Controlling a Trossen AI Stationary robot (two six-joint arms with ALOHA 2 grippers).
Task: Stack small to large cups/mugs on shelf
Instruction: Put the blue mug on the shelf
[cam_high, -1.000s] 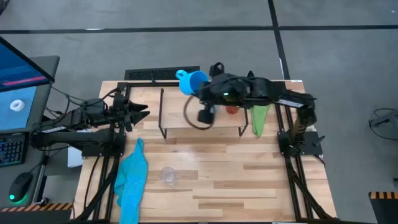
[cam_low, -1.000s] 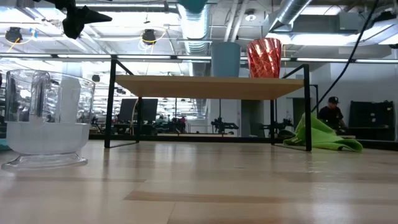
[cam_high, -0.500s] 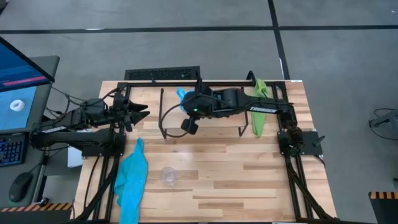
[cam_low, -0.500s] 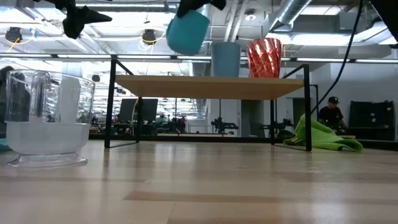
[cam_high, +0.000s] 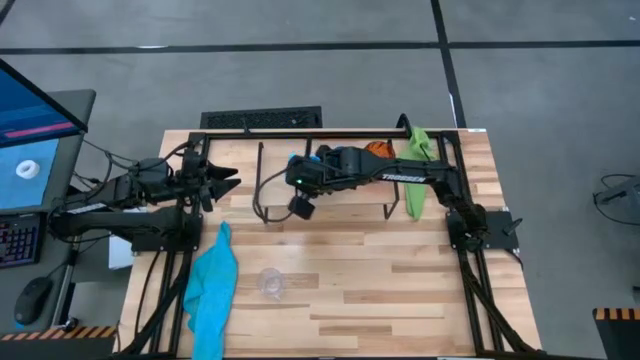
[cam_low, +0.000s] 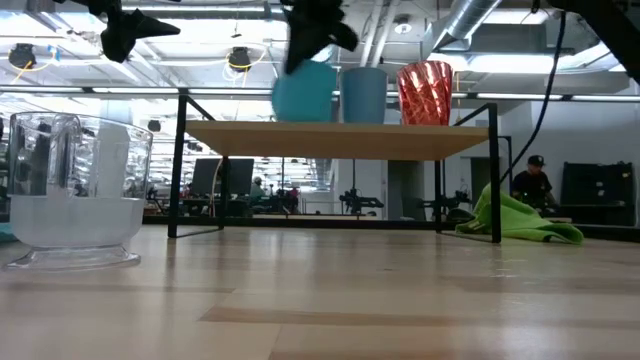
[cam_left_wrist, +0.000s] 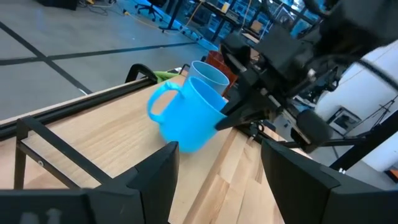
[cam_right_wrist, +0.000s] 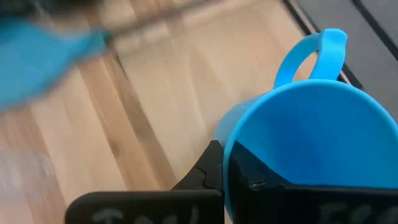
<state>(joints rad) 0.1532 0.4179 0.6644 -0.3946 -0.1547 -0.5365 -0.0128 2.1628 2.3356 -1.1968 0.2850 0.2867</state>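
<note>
The light-blue mug tilts over the left part of the shelf, with my right gripper shut on it. Right of it on the shelf board stand the blue handleless cup and the orange cup, each on its base. The clear glass cup stands on the table in front of the shelf. My left gripper waits open at the table's left, level, pointing at the shelf. My right gripper grips the mug's rim on the side opposite the handle, one finger inside and one outside. The fingers slant down from above and from the table's right. The mug tilts, its lower edge at the shelf board; whether it rests there I cannot tell.
A green cloth hangs by the shelf's right end. A teal cloth lies at the front left beside the glass cup. A black bar lies along the far edge. Bare wood stretches in front of the shelf.
My right gripper has come down toward the shelf and toward the table's left and near side with the mug, tipping steeper and rolling its wrist. The mug has sunk from well above the shelf to board level, just left of the blue cup.
</note>
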